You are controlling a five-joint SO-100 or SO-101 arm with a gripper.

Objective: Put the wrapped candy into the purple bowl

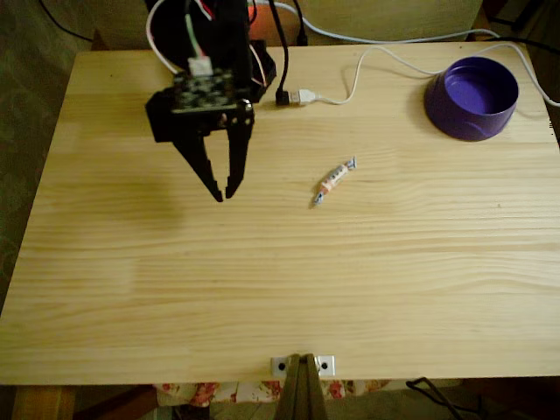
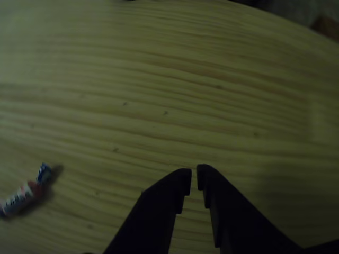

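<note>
The wrapped candy lies on the bare wood near the table's middle, slanted, its twisted ends pointing up-right and down-left. In the other view the candy sits at the lower left edge. The purple bowl stands at the far right corner of the table, nothing visible inside it. My black gripper hangs left of the candy, apart from it, fingers pointing down and shut with only a sliver between the tips. In the other view the gripper holds nothing and the candy is well to its left.
A white USB cable with its plug runs along the back of the wooden table, between the arm base and the bowl. A small metal bracket sits at the front edge. Dark cables hang behind the table.
</note>
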